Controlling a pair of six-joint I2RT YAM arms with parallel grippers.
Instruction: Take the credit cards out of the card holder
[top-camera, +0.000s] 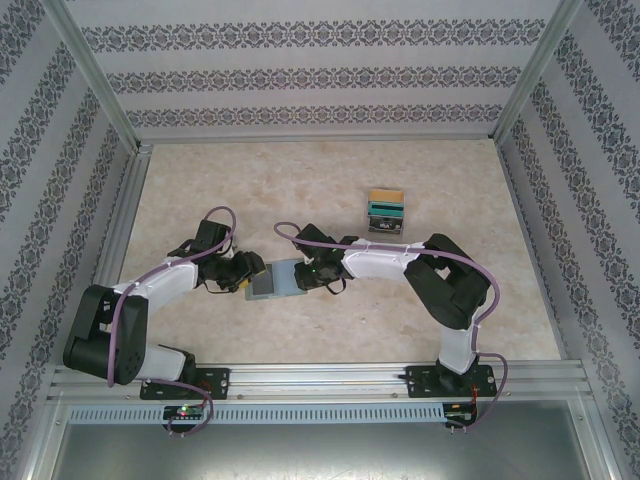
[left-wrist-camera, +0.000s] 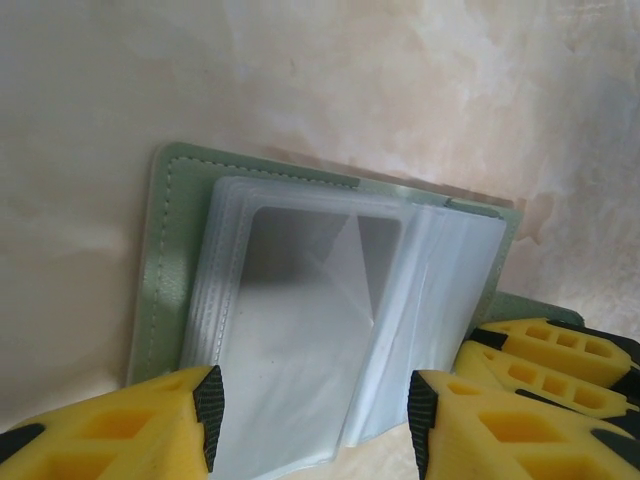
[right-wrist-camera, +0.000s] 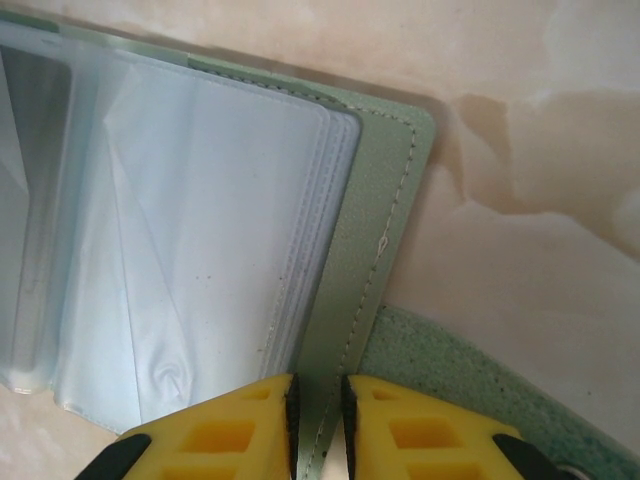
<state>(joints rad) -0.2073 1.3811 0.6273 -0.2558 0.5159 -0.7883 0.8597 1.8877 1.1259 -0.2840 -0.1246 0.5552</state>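
The card holder (top-camera: 272, 280) lies open on the table between both grippers, its grey-green cover (left-wrist-camera: 160, 250) framing a stack of clear plastic sleeves (left-wrist-camera: 300, 330). My left gripper (left-wrist-camera: 315, 420) is open, and its fingers (left-wrist-camera: 205, 415) straddle the near end of the sleeves. My right gripper (right-wrist-camera: 318, 420) is partly open around the stitched cover edge (right-wrist-camera: 370, 260) of the card holder. Beside that edge lies a rougher green flap (right-wrist-camera: 470, 385). The credit cards (top-camera: 385, 212), in yellow, teal and grey, lie stacked on the table behind the right arm. No card shows in the visible sleeves.
The marble-patterned table (top-camera: 300, 180) is bounded by metal rails and patterned walls. In the left wrist view the right gripper's yellow fingers (left-wrist-camera: 550, 350) sit close at the card holder's right edge. The right arm (top-camera: 440, 280) bends near the card stack.
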